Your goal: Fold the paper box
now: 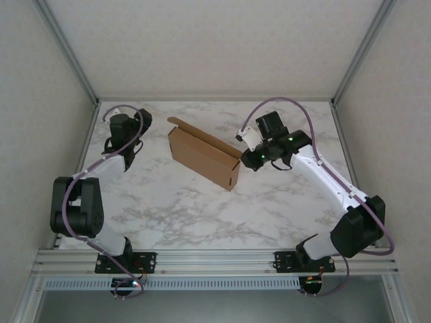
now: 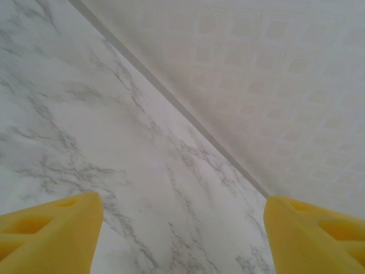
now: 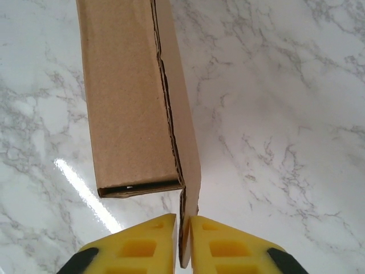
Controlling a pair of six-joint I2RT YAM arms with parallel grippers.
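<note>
The paper box (image 1: 205,156) is a plain brown cardboard mailer, folded into a long shallow box, lying slantwise in the middle of the marble table. In the right wrist view the box (image 3: 128,108) stretches away from the camera, and a thin upright flap (image 3: 191,194) along its right side runs down between the yellow fingers. My right gripper (image 3: 183,242) is shut on that flap at the box's right end, also seen from above (image 1: 244,155). My left gripper (image 2: 182,228) is open over bare marble at the far left (image 1: 124,131), well apart from the box.
The marble table (image 1: 202,208) is enclosed by pale walls with metal frame posts (image 1: 67,50) at the back corners. The back wall (image 2: 274,85) rises close in front of the left gripper. A metal rail (image 1: 215,259) runs along the near edge.
</note>
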